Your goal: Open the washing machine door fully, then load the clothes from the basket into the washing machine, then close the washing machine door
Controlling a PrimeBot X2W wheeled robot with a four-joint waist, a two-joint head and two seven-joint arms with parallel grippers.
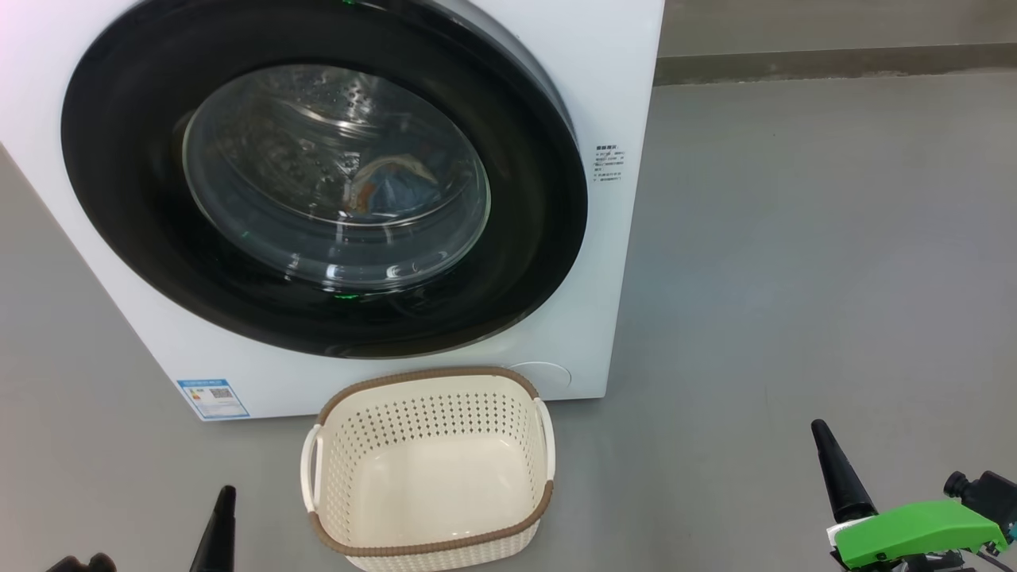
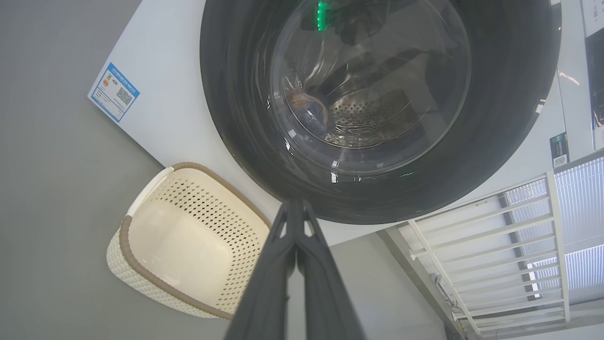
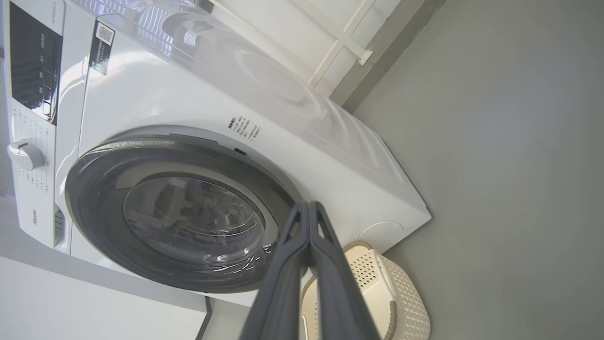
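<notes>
The white washing machine (image 1: 612, 262) stands on the floor with its round black washing machine door (image 1: 119, 183) lying shut against its front. Through the glass bowl I see blue and orange clothes (image 1: 393, 187) inside the drum; the clothes (image 2: 306, 106) also show in the left wrist view. The cream basket (image 1: 429, 469) with a brown rim sits empty in front of the machine. My left gripper (image 1: 224, 496) is shut, low at the left of the basket, holding nothing. At the lower right, well clear of the basket, my right gripper (image 1: 818, 433) is shut and empty.
Grey floor (image 1: 794, 278) spreads to the right of the machine up to a dark skirting at the wall. A white railing (image 2: 495, 236) stands beside the machine. The control panel and dial (image 3: 26, 155) sit at the machine's top.
</notes>
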